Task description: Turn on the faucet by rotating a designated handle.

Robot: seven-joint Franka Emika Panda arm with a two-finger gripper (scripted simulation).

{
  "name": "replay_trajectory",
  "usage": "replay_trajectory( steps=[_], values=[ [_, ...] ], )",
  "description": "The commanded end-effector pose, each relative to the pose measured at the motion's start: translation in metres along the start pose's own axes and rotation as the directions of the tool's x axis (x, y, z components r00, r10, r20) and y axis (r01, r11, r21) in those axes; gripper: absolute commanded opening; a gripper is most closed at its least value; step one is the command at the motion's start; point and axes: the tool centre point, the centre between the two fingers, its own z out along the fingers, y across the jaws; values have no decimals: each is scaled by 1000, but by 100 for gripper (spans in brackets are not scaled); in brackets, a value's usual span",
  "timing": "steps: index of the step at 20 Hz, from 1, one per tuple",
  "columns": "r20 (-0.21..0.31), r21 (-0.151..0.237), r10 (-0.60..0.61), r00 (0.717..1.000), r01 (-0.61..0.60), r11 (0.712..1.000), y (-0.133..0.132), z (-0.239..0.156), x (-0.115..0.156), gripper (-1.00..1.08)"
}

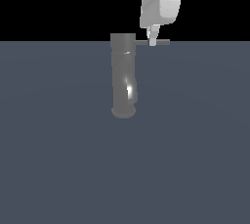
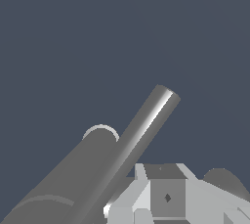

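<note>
A glossy gray faucet [image 1: 123, 76] is standing upright on its round foot on the slate-blue counter [image 1: 58, 159]; its thin round handle [image 1: 163, 42] is jutting from the top toward the exterior view's right. The white gripper [image 1: 153, 39] is hanging straight down over that bar, fingertips touching it about midway along, probably placed there, away from the body, for leverage in turning it; whether the fingers are spread or pinching the handle cannot be told from either view.
</note>
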Motion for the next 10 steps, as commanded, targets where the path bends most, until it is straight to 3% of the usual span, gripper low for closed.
replay_trajectory(
  steps=[1, 10],
  values=[
    [-2, 3, 12, 1000, -12, 1000, -5, 0, 12, -100],
    [-2, 3, 19, 1000, -19, 1000, -21, 0, 30, -100]
  ],
)
